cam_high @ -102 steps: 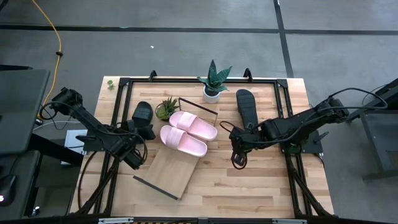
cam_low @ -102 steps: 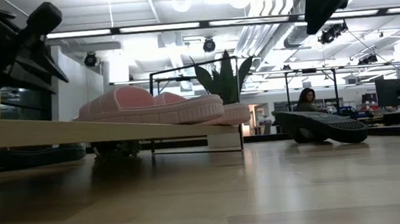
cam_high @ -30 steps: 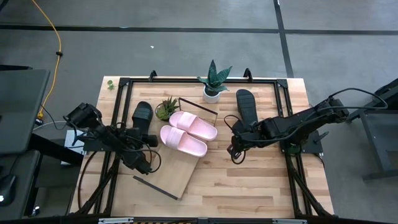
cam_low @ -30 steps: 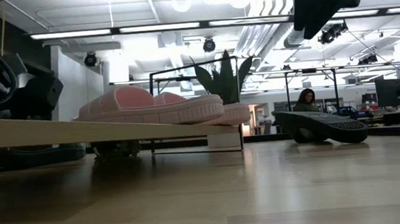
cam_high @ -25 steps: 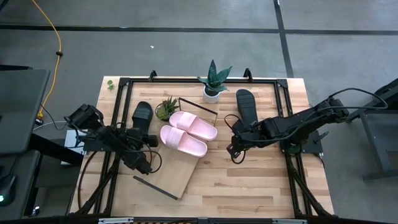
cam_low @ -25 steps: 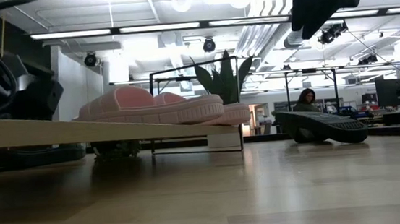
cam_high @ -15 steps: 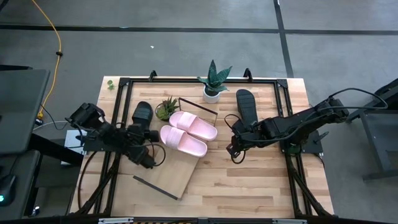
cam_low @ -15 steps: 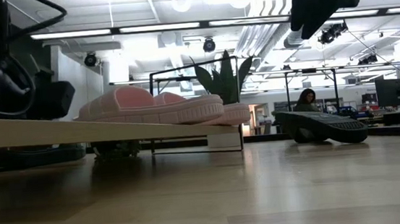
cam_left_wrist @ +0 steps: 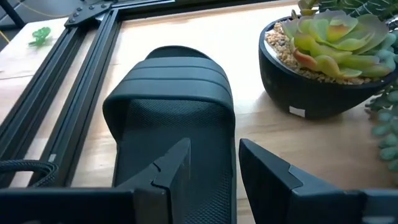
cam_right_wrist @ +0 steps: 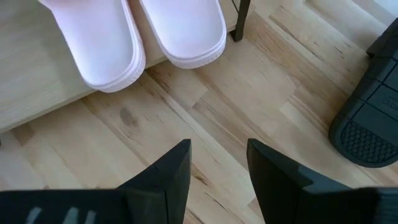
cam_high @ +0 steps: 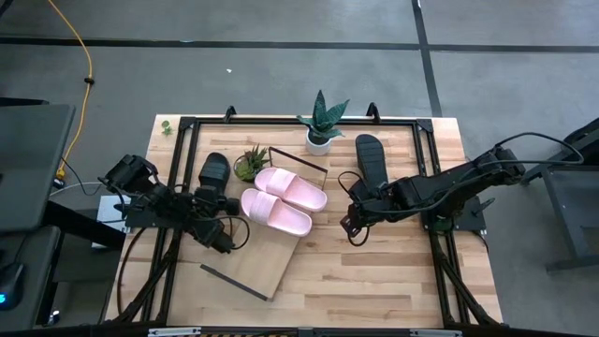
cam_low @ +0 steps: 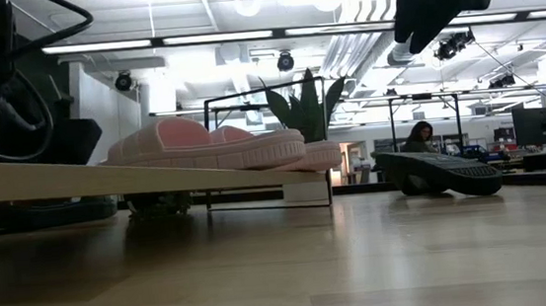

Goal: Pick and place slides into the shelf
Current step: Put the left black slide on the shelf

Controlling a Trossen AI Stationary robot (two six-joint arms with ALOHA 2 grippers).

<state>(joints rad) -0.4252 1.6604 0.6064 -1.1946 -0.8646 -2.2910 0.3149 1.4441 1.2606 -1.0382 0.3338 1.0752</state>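
Two pink slides [cam_high: 281,198] sit on the shelf [cam_high: 253,257]. Left claw [cam_left_wrist: 211,158], fingers apart, straddles a black slide [cam_left_wrist: 171,118]. It looks light, rubbery; grip its strap edge.

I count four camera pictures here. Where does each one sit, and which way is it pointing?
High view: above the table, looking straight down; both arms show, left end effector by the black slide.
Low view: at tabletop height, looking level across; pink slides on the shelf.
Left wrist view: on the left arm, facing that black slide; own fingers show.
Right wrist view: on the right arm, facing down at the tabletop; own end effector shows.
Shared: right wrist and high views both show the pink slides.
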